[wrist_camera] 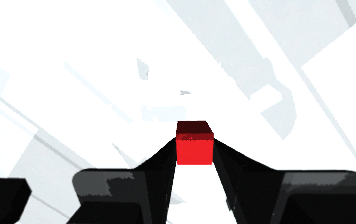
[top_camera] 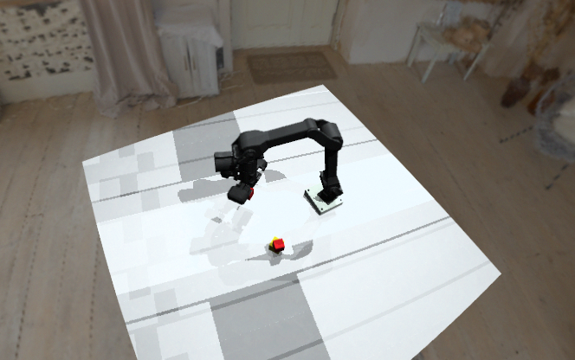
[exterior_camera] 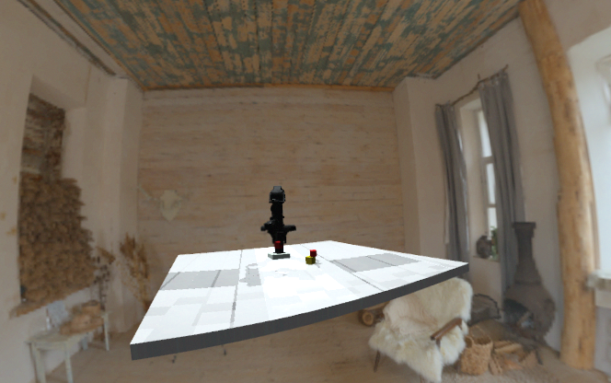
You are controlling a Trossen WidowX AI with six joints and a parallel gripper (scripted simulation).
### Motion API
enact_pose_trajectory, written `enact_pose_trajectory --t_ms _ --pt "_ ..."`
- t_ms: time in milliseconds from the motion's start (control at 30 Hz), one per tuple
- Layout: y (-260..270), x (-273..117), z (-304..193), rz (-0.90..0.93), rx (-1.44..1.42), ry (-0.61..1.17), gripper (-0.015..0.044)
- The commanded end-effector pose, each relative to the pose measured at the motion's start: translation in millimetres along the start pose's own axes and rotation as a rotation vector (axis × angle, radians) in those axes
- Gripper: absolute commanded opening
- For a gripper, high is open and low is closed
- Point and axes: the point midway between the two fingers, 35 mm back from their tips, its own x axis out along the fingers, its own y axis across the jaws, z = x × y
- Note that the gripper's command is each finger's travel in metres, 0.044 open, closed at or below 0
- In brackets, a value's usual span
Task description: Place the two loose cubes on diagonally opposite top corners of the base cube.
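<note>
My gripper (top_camera: 250, 194) (exterior_camera: 278, 246) (wrist_camera: 192, 141) is shut on a red cube (top_camera: 251, 193) (exterior_camera: 278, 244) (wrist_camera: 194, 151), gripped from both sides at the fingertips. The held cube is raised above the table, and the wrist view shows only table beneath it. The yellow base cube (top_camera: 271, 246) (exterior_camera: 309, 261) stands on the table, away from the gripper, to the right of it in the exterior view. Another red cube (top_camera: 278, 245) (exterior_camera: 313, 252) sits on top of the base cube, shifted toward its right side in the exterior view. The exact corner is too small to tell.
The white table (top_camera: 381, 281) (exterior_camera: 221, 318) carries grey patches and shadows. The arm's base plate (top_camera: 321, 210) (exterior_camera: 279, 256) stands beyond the cubes in the exterior view. The arm (top_camera: 286, 133) arches from it to the gripper. The cubes stand well inside the table edges.
</note>
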Motion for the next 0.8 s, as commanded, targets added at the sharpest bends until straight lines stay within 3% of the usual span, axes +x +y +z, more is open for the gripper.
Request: enact_pose_trajectory --t_ms 0,767 --pt "6.6 -1.2 -8.7 -0.002 -0.135 -0.009 0.0105" --pt "47.7 -0.2 -66.6 -0.009 -1.012 -0.018 0.0105"
